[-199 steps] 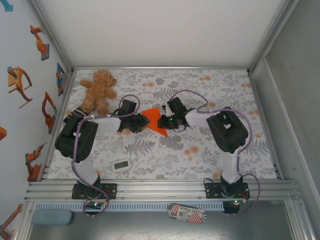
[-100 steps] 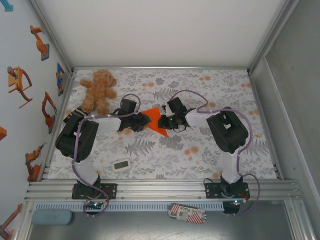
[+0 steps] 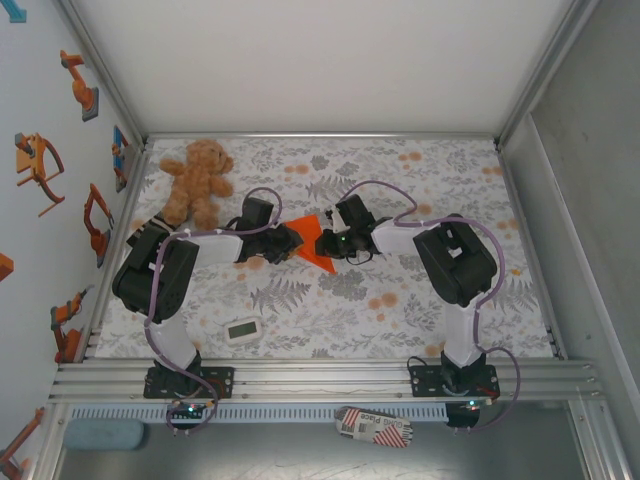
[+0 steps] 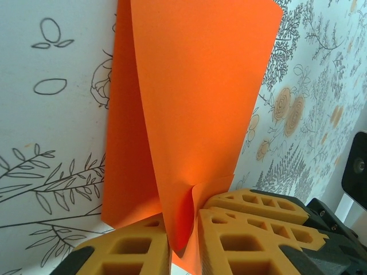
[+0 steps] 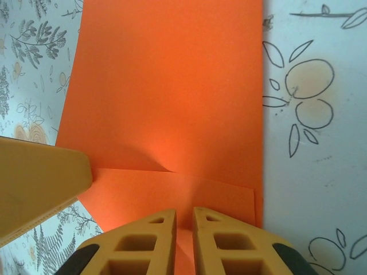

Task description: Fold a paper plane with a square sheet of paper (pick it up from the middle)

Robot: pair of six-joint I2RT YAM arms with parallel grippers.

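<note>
The square sheet of paper [image 3: 308, 236] is bright orange and lies mid-table, folded into layers with a point toward the near right. My left gripper [image 3: 289, 243] meets it from the left. In the left wrist view its fingers [image 4: 129, 252] are shut on a raised flap of the paper [image 4: 195, 103], which curls up between them at my left gripper [image 4: 183, 232]. My right gripper [image 3: 323, 243] comes in from the right. Its fingers [image 5: 146, 240] stand nearly together over the near edge of the paper [image 5: 166, 86], with orange in the slit at my right gripper [image 5: 183, 223].
A brown teddy bear [image 3: 197, 180] sits at the far left. A small white timer [image 3: 242, 329] lies near the front, left of centre. The aluminium rail [image 3: 320, 375] with both arm bases runs along the near edge. One left finger [image 5: 34, 189] shows in the right wrist view.
The left jaws have closed a little further on the paper flap. Both arms and the paper stay almost where they were.
</note>
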